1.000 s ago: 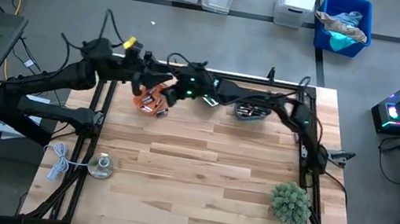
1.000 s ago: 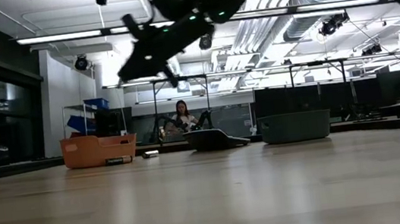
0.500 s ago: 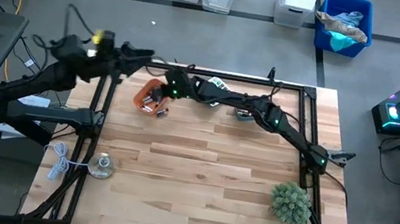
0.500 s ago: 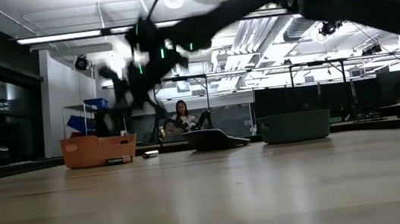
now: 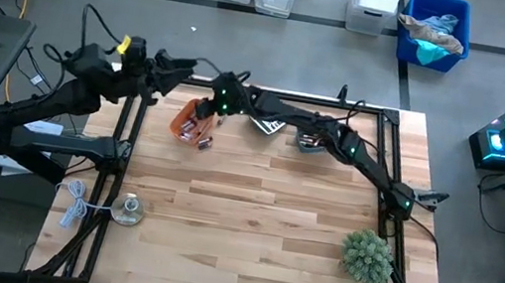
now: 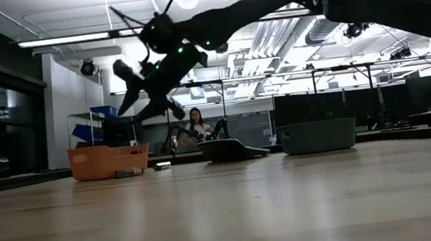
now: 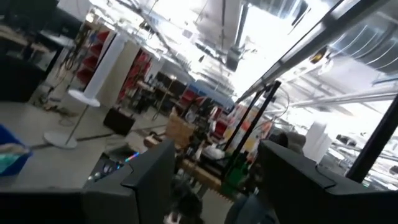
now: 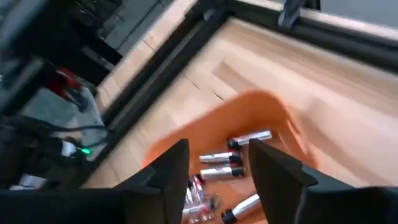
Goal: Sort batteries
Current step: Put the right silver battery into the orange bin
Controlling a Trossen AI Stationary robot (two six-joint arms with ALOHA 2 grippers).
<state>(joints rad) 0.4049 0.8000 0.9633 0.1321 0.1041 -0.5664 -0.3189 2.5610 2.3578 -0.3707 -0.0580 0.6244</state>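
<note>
Right wrist view, batteries [image 8: 239, 155] in orange bowl [image 8: 273, 112] beneath open right claw [image 8: 219, 163]

The bowl [image 8: 249, 124] is orange. The batteries [image 8: 224, 157] inside are silver with black and red ends. The table [image 5: 262, 213] is light wood, the plant [image 5: 366, 255] green.

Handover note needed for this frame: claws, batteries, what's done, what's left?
Right claw: open, empty, hanging above the orange bin at the table's far left.
Left claw: off the table's far-left edge, nothing seen in it.
Batteries: several lie in the orange bin; two sit on the table beside it.
Left: the grey bin contents are unclear; check for unsorted batteries.
</note>
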